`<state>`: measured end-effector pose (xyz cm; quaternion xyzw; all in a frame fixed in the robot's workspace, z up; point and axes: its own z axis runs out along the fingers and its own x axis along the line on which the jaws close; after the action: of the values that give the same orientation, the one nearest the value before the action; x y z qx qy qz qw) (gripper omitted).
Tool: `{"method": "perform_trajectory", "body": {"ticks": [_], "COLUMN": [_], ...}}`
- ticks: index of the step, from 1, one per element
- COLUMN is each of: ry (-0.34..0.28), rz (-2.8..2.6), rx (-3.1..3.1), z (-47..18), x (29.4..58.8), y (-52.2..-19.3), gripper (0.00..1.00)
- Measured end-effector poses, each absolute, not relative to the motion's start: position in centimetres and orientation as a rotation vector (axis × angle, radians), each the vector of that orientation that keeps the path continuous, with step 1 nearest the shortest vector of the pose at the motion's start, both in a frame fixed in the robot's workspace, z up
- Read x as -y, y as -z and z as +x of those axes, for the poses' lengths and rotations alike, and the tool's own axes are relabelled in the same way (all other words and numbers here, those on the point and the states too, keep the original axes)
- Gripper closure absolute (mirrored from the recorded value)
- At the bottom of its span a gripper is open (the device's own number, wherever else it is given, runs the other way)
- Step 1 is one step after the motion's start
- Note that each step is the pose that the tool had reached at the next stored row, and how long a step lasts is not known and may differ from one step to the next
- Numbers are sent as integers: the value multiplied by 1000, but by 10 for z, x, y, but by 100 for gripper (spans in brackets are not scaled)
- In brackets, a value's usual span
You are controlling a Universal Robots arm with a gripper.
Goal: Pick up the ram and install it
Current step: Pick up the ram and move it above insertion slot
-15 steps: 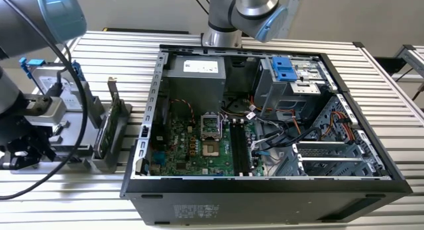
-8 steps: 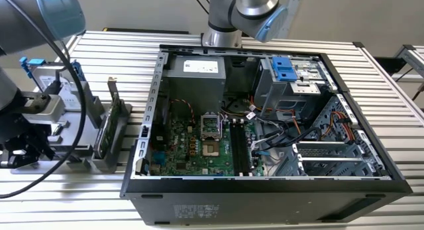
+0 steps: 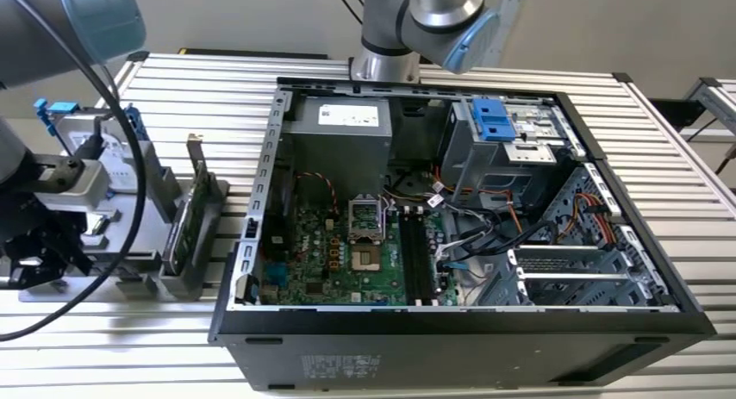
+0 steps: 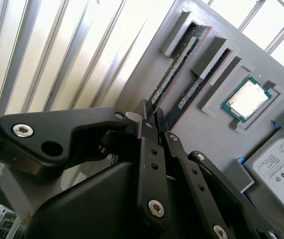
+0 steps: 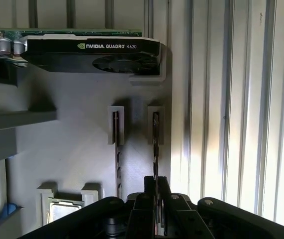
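Where I hang: over the grey parts holder (image 5: pixel 72 139), which lies on the slatted surface (image 5: pixel 241 124).
Pincer (image 5: pixel 155 180): clenched on the ram (image 5: pixel 155 144), one finger on each face. The stick runs out from between them toward the graphics card (image 5: pixel 92 52).
Ram position: on edge in its holder slot, the slot nearer the holder's rim and the bare slats.
Second stick (image 5: pixel 117 149): on edge in the neighbouring slot, parallel, just beside the ram.
Processor (image 4: pixel 246 99): flat in its recess, on the far side of the second stick.
Hard drive (image 4: pixel 281 164): near the processor, label up.
Graphics card position: in the holder, past the far ends of both slots, apart from them.
Open computer case (image 3: pixel 460 201): on the exterior view's right, on the same surface, close beside the holder.
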<state>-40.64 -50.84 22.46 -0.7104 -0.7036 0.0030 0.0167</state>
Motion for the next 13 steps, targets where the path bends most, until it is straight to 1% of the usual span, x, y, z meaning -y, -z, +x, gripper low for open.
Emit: {"method": "perform_trajectory", "body": {"ticks": [13], "ry": [-9], "rz": [-2208], "rx": [2187], "z": [-406], "x": [508], "y": [-233], "gripper": [100]}}
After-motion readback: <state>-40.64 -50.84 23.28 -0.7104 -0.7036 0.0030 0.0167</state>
